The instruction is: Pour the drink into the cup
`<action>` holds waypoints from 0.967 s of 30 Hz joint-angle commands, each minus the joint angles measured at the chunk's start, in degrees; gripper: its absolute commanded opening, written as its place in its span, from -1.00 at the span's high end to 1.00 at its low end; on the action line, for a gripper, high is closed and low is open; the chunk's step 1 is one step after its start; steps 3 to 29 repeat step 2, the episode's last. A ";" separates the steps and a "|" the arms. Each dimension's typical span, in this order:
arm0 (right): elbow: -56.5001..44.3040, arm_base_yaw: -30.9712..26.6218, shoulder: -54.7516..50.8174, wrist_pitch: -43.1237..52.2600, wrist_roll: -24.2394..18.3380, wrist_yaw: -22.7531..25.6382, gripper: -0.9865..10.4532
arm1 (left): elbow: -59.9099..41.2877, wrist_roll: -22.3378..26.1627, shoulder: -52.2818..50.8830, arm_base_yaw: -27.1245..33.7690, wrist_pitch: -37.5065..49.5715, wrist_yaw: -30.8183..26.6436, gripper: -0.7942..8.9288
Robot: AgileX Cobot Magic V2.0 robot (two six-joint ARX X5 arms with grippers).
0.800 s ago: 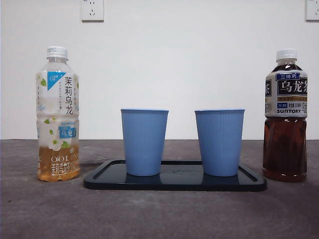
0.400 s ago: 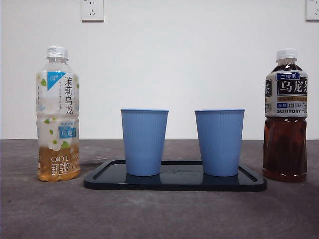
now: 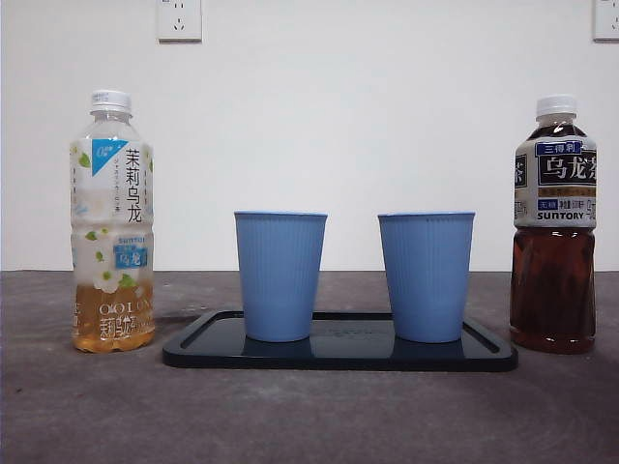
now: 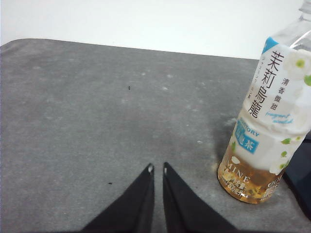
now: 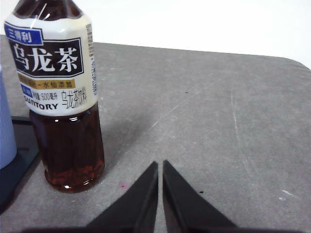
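Two blue ribbed cups, one on the left point(image 3: 280, 275) and one on the right point(image 3: 426, 275), stand upright on a black tray point(image 3: 338, 354). A pale jasmine oolong bottle point(image 3: 112, 222), about a quarter full and capped, stands left of the tray. A dark oolong tea bottle point(image 3: 553, 227), capped and mostly full, stands right of it. My left gripper point(image 4: 157, 169) is shut and empty, beside the pale bottle point(image 4: 269, 116). Just as empty and shut, my right gripper point(image 5: 160, 166) rests beside the dark bottle point(image 5: 60, 94). Neither arm shows in the front view.
Grey tabletop point(image 3: 309, 416) stretches around the tray, with a white wall behind. Two wall sockets point(image 3: 179, 19) sit high on the wall. The tray's corner point(image 5: 17, 155) and a cup's edge point(image 5: 6, 131) appear in the right wrist view.
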 commanded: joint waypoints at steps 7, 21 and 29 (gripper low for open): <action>-0.31 0.04 -0.11 0.52 -0.33 0.20 0.81 | -1.18 -0.13 -0.11 0.04 -0.35 -0.24 0.78; -0.31 0.04 -0.11 0.52 -0.33 0.20 0.81 | -1.18 -0.13 -0.11 0.04 -0.35 -0.24 0.78; -0.31 0.04 -0.11 0.52 -0.33 0.20 0.81 | -1.18 -0.13 -0.11 0.04 -0.35 -0.24 0.78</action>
